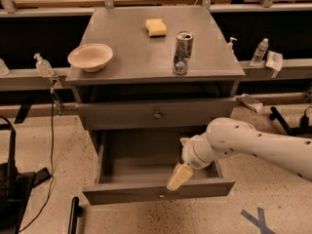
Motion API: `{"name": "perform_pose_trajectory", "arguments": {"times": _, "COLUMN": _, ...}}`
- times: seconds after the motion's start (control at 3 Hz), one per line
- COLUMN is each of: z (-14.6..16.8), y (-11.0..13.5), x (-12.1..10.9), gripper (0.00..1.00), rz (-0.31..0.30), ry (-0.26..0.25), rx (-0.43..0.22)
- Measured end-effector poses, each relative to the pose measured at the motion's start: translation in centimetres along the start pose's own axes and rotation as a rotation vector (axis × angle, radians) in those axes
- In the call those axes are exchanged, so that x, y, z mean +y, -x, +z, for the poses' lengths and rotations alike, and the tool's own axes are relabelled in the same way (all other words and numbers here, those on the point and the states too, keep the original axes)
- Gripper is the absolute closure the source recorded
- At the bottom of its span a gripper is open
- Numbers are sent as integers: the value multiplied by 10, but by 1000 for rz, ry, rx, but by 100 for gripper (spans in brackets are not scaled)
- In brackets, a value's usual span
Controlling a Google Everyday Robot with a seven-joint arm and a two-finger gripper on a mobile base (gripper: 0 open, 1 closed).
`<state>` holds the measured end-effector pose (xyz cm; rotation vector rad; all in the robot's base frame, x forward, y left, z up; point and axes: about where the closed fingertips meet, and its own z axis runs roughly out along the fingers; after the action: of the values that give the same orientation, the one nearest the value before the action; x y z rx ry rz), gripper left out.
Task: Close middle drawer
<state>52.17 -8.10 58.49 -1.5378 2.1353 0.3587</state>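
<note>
The middle drawer [141, 157] of the grey cabinet stands pulled far out, an empty shallow grey tray. Its low front panel [122, 193] faces me, with a small round knob [161, 195] at its centre. The gripper [178, 177], with pale yellow fingers, reaches in from the right on a white arm [248, 143]. It hangs inside the drawer just behind the front panel, a little right of the knob, with its tip at the panel's top edge. It holds nothing that I can see.
The closed top drawer [157, 114] sits above. On the cabinet top are a beige bowl [90, 57], a yellow sponge [156, 27] and a metal can [183, 52]. A black stand [9, 179] stands at left. Bottles [260, 51] sit on the side rails.
</note>
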Motion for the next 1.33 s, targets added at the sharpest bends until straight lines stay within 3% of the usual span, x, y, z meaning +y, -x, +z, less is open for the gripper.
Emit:
{"name": "perform_pose_trajectory", "arguments": {"times": 0.33, "z": 20, "y": -47, "x": -12, "gripper": 0, "rz": 3, "ry": -48, "rx": 46}}
{"name": "perform_pose_trajectory", "arguments": {"times": 0.67, "z": 45, "y": -93, "x": -18, "gripper": 0, "rz": -35, "ry": -37, "rx": 78}}
{"name": "perform_pose_trajectory", "arguments": {"times": 1.0, "z": 45, "y": -93, "x": -18, "gripper": 0, "rz": -35, "ry": -37, "rx": 78}}
{"name": "perform_pose_trajectory", "arguments": {"times": 1.33, "z": 58, "y": -96, "x": -16, "gripper": 0, "rz": -83, "ry": 20, "rx": 84}}
